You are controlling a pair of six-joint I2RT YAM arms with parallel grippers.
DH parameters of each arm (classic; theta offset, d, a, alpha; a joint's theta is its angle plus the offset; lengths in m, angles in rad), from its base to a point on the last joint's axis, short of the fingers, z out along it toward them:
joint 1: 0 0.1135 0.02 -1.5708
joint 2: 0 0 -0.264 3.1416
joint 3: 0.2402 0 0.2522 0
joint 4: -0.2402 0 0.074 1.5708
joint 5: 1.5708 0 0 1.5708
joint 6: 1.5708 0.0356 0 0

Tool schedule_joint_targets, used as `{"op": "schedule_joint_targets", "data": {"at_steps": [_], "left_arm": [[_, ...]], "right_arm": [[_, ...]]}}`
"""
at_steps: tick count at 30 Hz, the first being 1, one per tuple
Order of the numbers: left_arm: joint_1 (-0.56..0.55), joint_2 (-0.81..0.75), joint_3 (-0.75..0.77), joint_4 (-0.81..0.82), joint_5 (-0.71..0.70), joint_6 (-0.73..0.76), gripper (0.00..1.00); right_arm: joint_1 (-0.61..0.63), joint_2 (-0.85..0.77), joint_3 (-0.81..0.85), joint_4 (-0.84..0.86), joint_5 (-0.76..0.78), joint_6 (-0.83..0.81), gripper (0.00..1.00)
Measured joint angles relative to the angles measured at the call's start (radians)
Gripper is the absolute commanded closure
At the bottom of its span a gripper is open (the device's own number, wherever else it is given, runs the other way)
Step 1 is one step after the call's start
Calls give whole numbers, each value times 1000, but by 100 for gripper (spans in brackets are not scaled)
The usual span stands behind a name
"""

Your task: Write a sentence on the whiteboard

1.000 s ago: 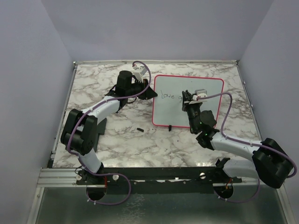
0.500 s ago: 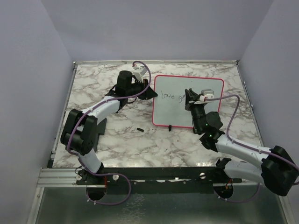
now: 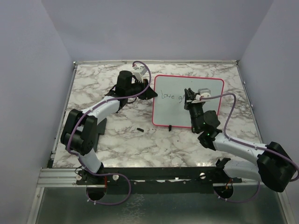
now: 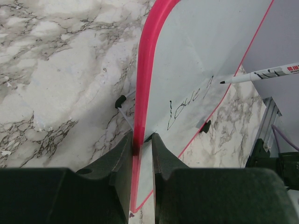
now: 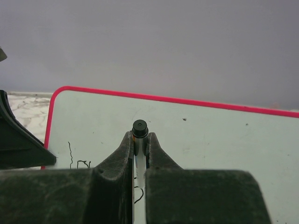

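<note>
The whiteboard, white with a red-pink frame, stands tilted on the marble table. My left gripper is shut on its left frame edge; in the left wrist view the fingers pinch the red frame of the whiteboard. My right gripper is shut on a white marker, whose tip sits at the board just past the writing. The sentence reads about "Love g" and also shows in the left wrist view. The right wrist view shows the marker's black end between the fingers, facing the camera.
A small black piece, perhaps a marker cap, lies on the marble near the board's lower left corner. A black clip sits on the board's near edge. Purple walls enclose the table on three sides.
My right gripper with the marker has shifted slightly right and up along the board, and the right arm has changed pose. The left arm and the board have not moved.
</note>
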Motion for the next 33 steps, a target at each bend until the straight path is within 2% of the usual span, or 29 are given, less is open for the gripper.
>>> {"op": "schedule_joint_targets", "data": {"at_steps": [13, 33], "left_arm": [[0, -4, 0, -4, 0, 0, 94], [0, -5, 0, -5, 0, 0, 94]], "right_arm": [[-4, 47, 24, 76, 9, -63, 99], [-16, 98, 40, 103, 23, -84, 99]]}}
